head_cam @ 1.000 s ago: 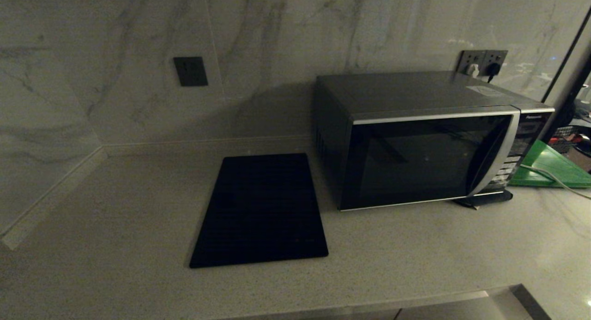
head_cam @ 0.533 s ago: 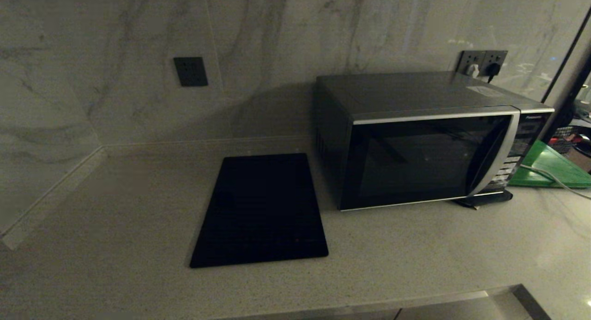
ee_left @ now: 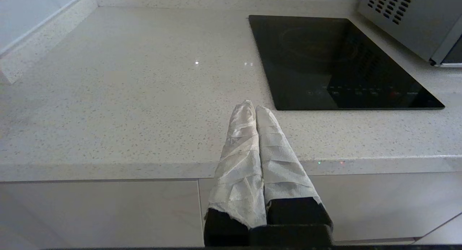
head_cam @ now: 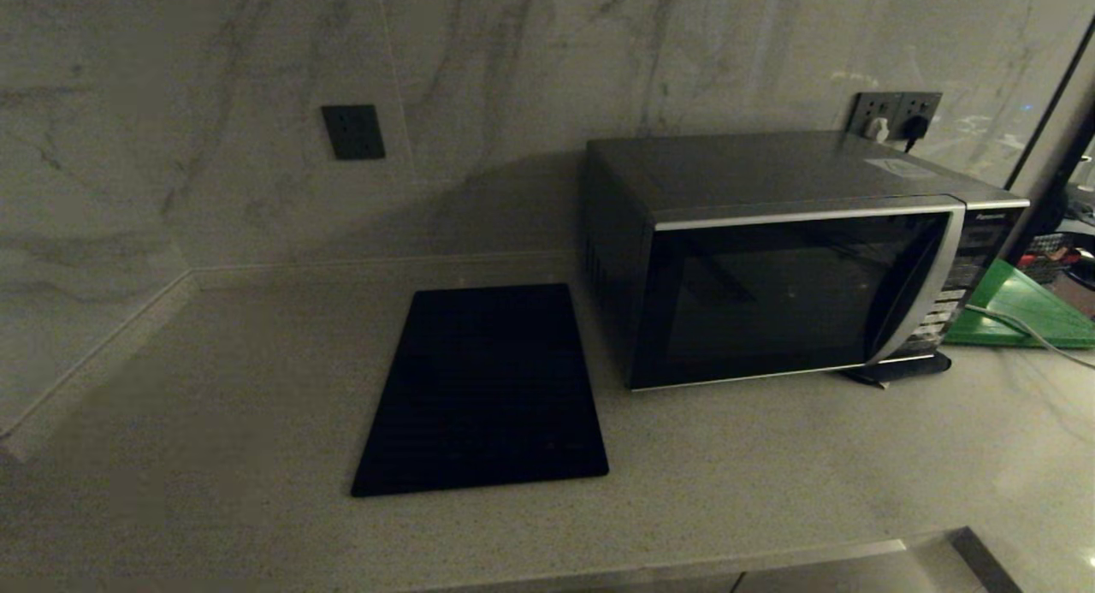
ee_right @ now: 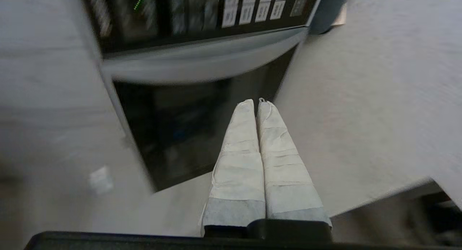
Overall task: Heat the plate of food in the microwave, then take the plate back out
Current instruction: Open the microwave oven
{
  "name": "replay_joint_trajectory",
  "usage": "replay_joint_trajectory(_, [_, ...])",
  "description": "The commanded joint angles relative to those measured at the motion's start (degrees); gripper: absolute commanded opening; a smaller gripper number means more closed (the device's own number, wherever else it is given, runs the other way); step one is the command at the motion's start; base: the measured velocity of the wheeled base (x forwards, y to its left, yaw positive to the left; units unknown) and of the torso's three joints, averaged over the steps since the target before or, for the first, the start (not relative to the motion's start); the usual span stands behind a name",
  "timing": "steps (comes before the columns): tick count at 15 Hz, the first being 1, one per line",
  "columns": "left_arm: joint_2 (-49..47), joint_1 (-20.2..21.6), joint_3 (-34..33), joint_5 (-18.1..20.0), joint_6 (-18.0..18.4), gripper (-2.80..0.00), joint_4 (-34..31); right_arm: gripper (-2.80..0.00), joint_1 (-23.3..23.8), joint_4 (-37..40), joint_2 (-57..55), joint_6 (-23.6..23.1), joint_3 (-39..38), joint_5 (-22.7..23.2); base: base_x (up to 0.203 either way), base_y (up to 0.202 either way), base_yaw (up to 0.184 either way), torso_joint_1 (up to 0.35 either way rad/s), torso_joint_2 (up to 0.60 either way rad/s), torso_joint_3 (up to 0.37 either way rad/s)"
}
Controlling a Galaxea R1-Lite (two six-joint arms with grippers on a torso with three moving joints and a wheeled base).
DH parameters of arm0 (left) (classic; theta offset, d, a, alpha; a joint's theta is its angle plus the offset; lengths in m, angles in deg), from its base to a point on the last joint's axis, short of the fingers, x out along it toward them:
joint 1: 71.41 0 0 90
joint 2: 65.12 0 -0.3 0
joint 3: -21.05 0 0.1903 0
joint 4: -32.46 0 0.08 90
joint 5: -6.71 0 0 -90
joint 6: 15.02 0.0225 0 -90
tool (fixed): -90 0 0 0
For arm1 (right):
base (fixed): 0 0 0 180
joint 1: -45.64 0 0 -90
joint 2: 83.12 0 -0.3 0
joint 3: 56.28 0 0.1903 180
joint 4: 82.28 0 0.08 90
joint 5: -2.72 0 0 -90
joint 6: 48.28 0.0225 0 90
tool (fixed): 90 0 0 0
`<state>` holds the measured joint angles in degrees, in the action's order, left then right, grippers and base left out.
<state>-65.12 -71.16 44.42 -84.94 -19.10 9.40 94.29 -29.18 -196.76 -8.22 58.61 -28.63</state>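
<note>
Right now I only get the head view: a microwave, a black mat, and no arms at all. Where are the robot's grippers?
Observer: The right gripper is shut, empty, and points at the microwave, in front of its dark glass door.
Operator: And the other one?
Observer: The left gripper is shut too, held off the counter's front edge, left of the black mat.
Operator: Is the microwave doing anything?
Observer: A small green display glows beside its white buttons; I cannot read it.
Operator: Any plate of food?
Observer: None shows in any view.
</note>
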Motion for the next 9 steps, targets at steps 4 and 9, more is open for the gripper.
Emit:
replay_joint_trajectory(4, [-0.1, 0.0, 0.0, 0.0, -0.1, -2.80, 0.0, -2.80, -1.1, -4.1, -17.2, 1.0, 6.3, 7.6, 0.000, 0.000, 0.000, 0.000, 0.00, 0.000])
replay_joint_trajectory(9, [-0.1, 0.0, 0.0, 0.0, -0.1, -2.80, 0.0, -2.80, -5.6, -8.3, -24.1, 0.9, 12.5, 9.3, 0.000, 0.000, 0.000, 0.000, 0.00, 0.000])
